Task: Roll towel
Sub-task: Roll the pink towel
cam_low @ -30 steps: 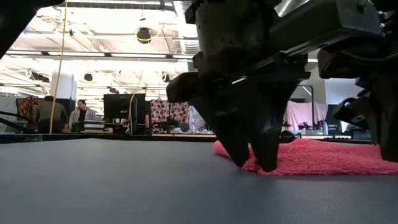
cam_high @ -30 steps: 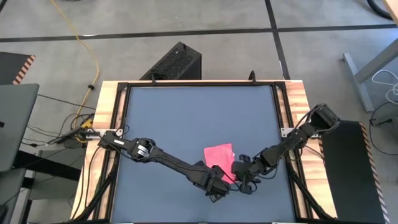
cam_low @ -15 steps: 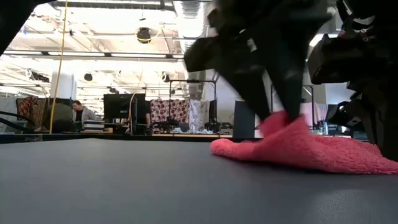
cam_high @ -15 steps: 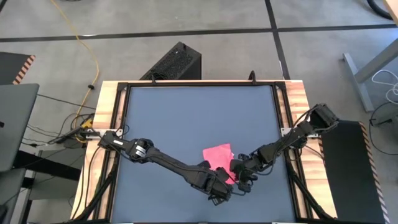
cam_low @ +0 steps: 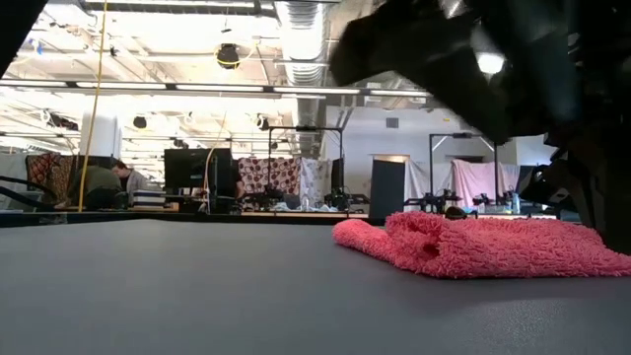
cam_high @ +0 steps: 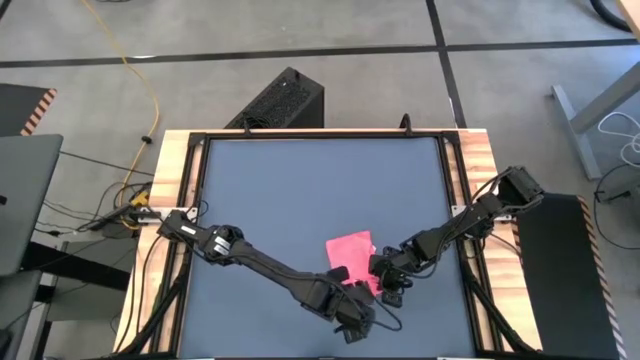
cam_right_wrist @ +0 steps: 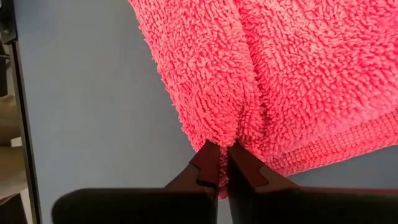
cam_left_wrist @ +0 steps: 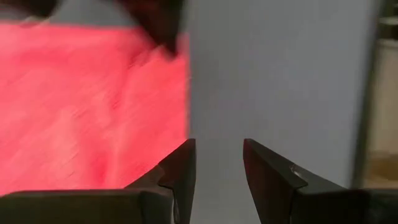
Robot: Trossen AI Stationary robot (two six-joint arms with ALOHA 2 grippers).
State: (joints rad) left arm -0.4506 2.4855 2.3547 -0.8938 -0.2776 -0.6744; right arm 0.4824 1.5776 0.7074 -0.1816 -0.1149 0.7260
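Note:
The pink towel [cam_high: 350, 250] lies on the dark grey tabletop [cam_high: 300, 190], near its near right part. In the low view its left end [cam_low: 419, 237] is folded over into a low hump. My left gripper [cam_high: 358, 322] hangs above the table close to the near edge. It is open, with only bare tabletop between its fingers [cam_left_wrist: 217, 146], and the towel [cam_left_wrist: 93, 106] lies off to one side of it. My right gripper [cam_high: 385, 283] is shut on the towel's near right edge [cam_right_wrist: 221, 152]. My right gripper pinches a puckered bit of the towel's edge [cam_right_wrist: 219, 138] between its two fingertips, beside the hemmed border [cam_right_wrist: 311, 155]. The fingers slant down from the table's right side. The towel lies on the tabletop, gathered into a crease [cam_right_wrist: 245, 74] that runs away from the fingers.
A wooden frame [cam_high: 175, 200] borders the tabletop, with bare grey surface on the towel's left and far sides. A black box [cam_high: 280, 100] stands on the floor beyond the far edge. People [cam_low: 99, 182] sit in the room behind.
My left gripper has risen and drawn back toward the near edge, tipping as it went. The towel's edge went up with it, then came free and now lies folded over on the rest of the towel.

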